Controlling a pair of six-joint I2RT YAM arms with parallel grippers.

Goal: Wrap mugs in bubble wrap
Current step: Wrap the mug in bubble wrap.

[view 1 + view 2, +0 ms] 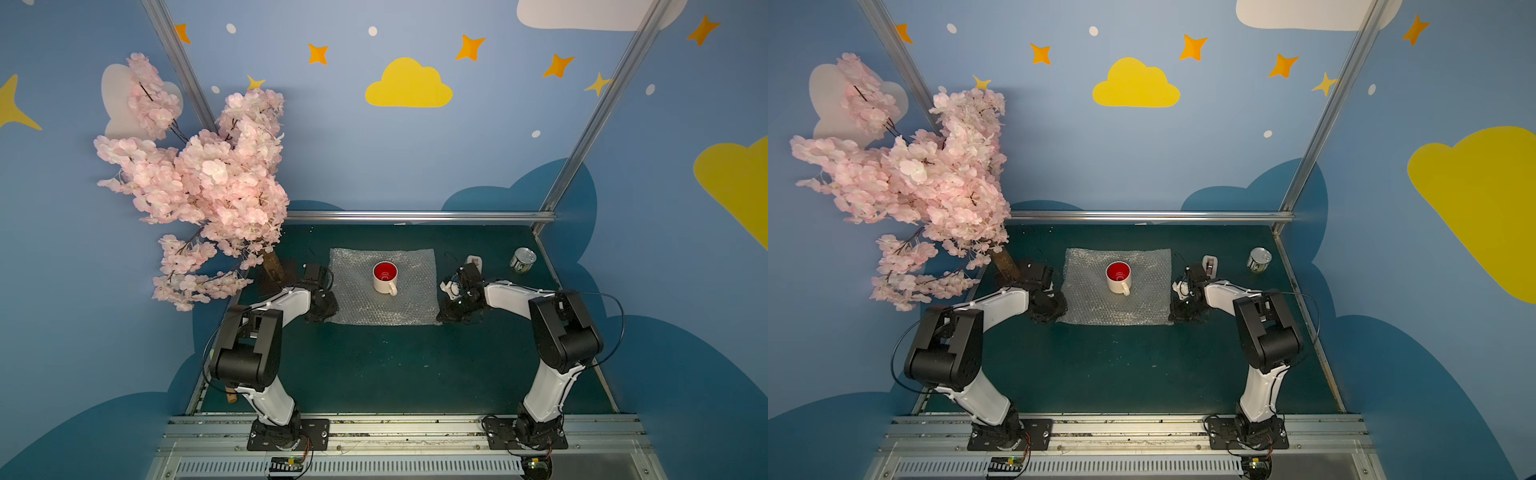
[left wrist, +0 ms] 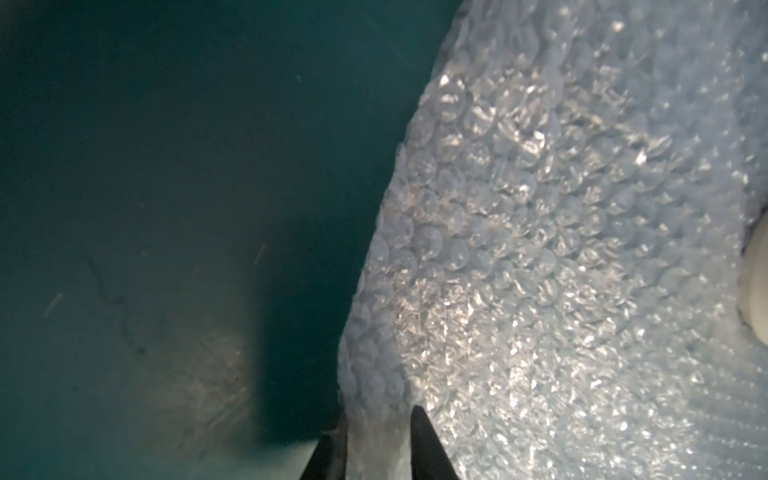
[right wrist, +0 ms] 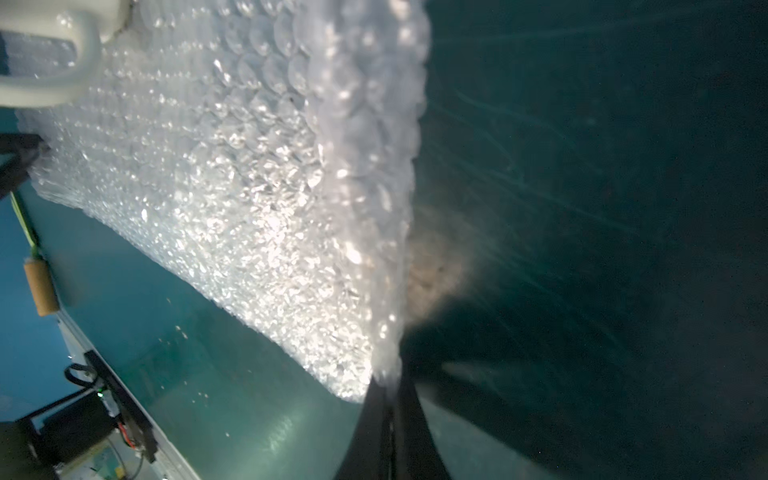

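the mug (image 1: 385, 277) stands upright near the middle of the bubble wrap (image 1: 357, 299), a little toward the far edge, red inside showing, cream handle turned toward the near side; both top views give the same placing. the sheet lies spread on the dark green bench (image 1: 374, 365), roughly square to it, between the two arms. at its near left corner the left fingers (image 2: 422, 440) stand narrow, one on each side of the sheet's edge, with a bunch of wrap pressed between them; the edge curves up off the bench there and throws a shadow, and a sliver of the mug's wall shows at the rim of that wrist view. at the near right corner the right fingers (image 3: 384, 411) are pinched almost together on the sheet's edge, which rises in a fold to meet them; the mug's handle (image 3: 62, 54) shows at the far end of that view. beyond the right arm, off the sheet, a small white tape dispenser (image 1: 475, 262) stands on the bench, and a silver can (image 1: 523, 259) sits farther out toward the right rail. a pink blossom tree (image 1: 199, 183) fills the far left corner, its trunk just behind the left arm.
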